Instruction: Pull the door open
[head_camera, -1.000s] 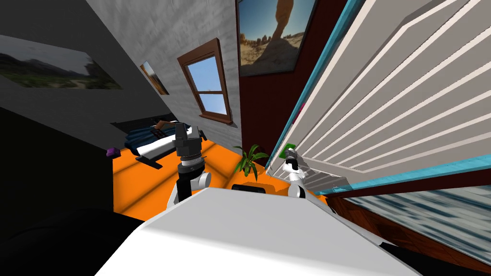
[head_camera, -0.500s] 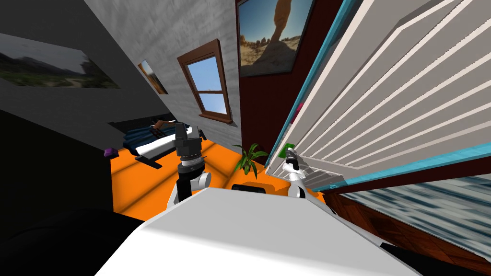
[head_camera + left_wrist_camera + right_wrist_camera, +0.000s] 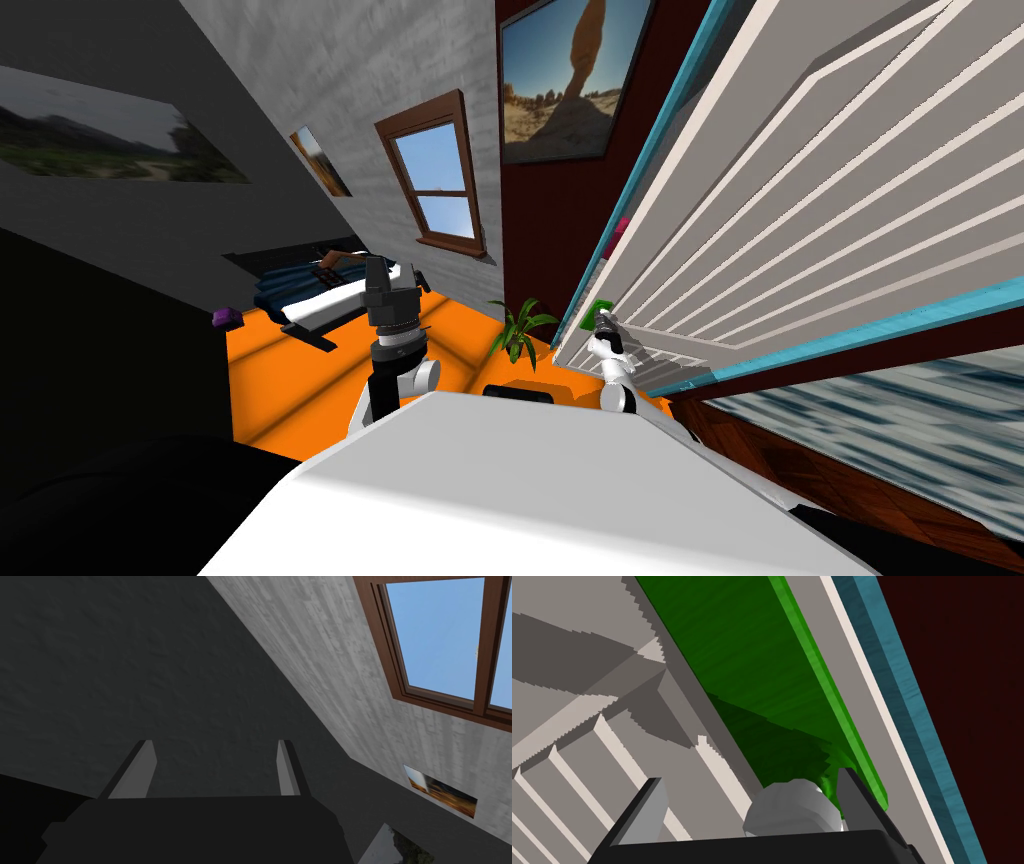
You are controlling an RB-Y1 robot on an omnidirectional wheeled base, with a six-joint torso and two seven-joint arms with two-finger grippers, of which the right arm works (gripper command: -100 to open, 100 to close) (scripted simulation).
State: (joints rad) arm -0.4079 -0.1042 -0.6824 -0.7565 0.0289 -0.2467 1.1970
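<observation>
The door (image 3: 800,200) is pale grey with stepped white panels and a teal edge, and it stands ajar at my right. A green handle plate (image 3: 752,666) runs along its edge, with a grey round knob (image 3: 789,811) at its end. My right gripper (image 3: 606,322) reaches up to that knob. In the right wrist view the right gripper (image 3: 749,776) is open, with the knob between its fingers (image 3: 857,801), close against one of them. My left gripper (image 3: 378,270) is raised over the floor at my left, and the left gripper (image 3: 215,743) is open and holds nothing.
A potted plant (image 3: 520,335) stands on the orange floor (image 3: 300,380) just left of the door's edge. A bed (image 3: 320,295) lies under the window (image 3: 435,180). A dark red wall surrounds the doorway. Dark furniture with a small purple thing (image 3: 227,317) flanks my left.
The door has swung a little further toward me, its teal lower edge rising in the head view. My right gripper stays at the knob and has shifted slightly left with it.
</observation>
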